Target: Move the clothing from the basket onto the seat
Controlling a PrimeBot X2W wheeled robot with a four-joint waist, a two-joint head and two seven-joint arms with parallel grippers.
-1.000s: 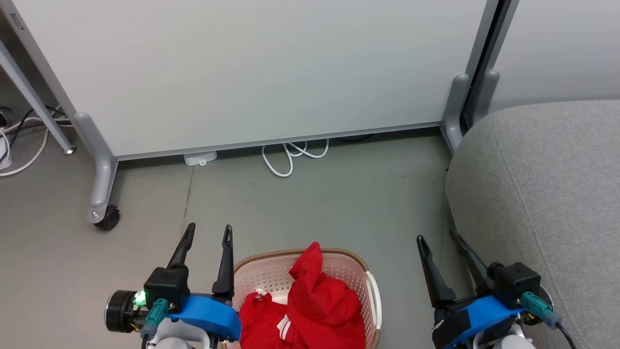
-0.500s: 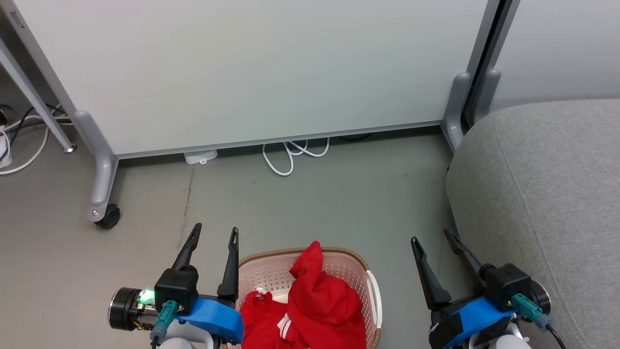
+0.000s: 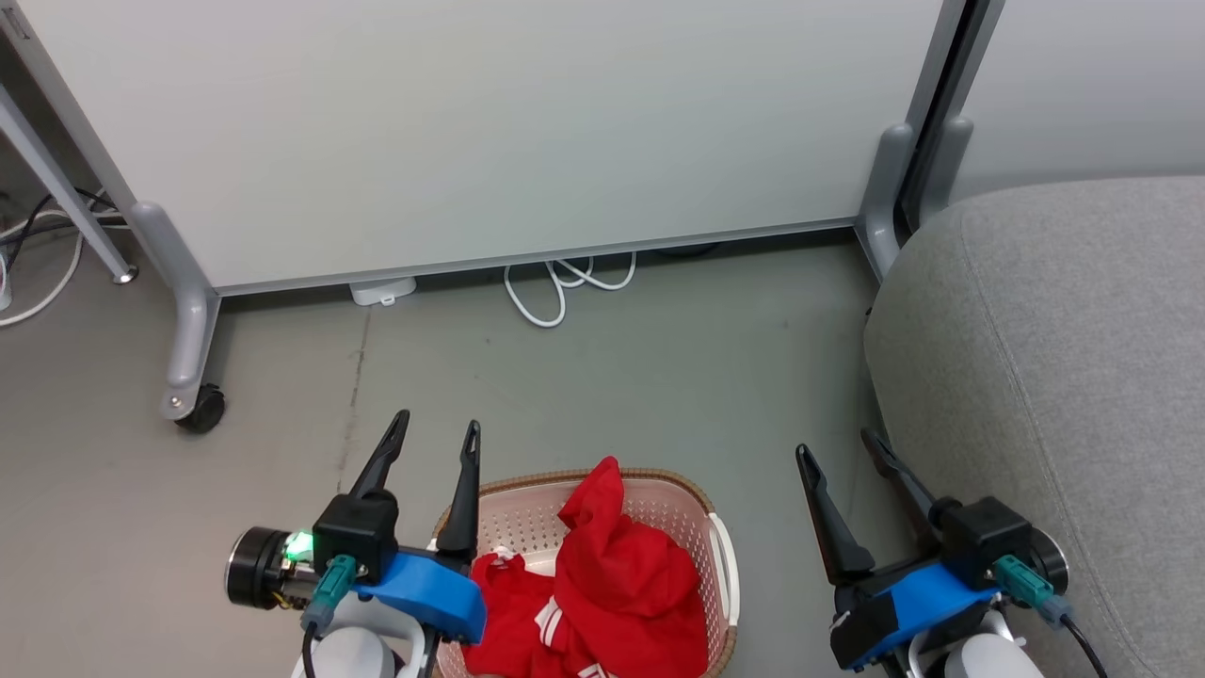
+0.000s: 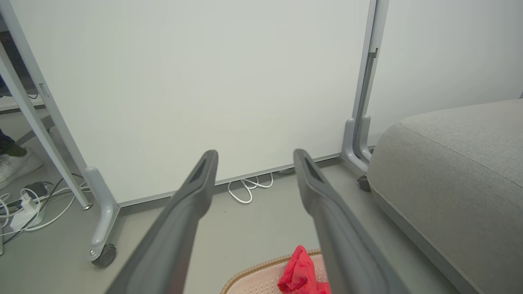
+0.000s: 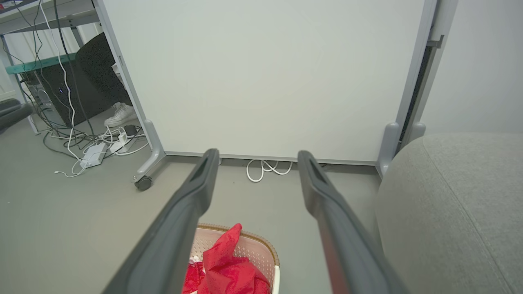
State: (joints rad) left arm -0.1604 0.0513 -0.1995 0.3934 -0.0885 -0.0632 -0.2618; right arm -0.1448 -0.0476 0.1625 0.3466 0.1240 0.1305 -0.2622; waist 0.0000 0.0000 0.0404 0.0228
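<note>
The red clothing (image 3: 602, 584) with white stripe trim lies bunched in the cream basket (image 3: 659, 490), one fold standing up above the brown rim. Both show at the bottom of the right wrist view as clothing (image 5: 229, 269) in the basket (image 5: 261, 245), and a red tip (image 4: 300, 273) pokes up in the left wrist view. My left gripper (image 3: 438, 431) hovers open at the basket's left rim. My right gripper (image 3: 836, 447) stands open between the basket and the grey seat (image 3: 1064, 358). The seat's cushion (image 4: 453, 171) carries nothing.
A wheeled whiteboard (image 3: 490, 132) stands behind, its caster (image 3: 200, 407) at the left. White cables (image 3: 555, 287) loop under it. More cables and a power strip (image 5: 94, 153) lie at the far left, near a person's white shoe (image 5: 118, 116).
The head view has shifted down a little. Both grippers have crept forward and slightly inward, staying open. The clothing lies as before.
</note>
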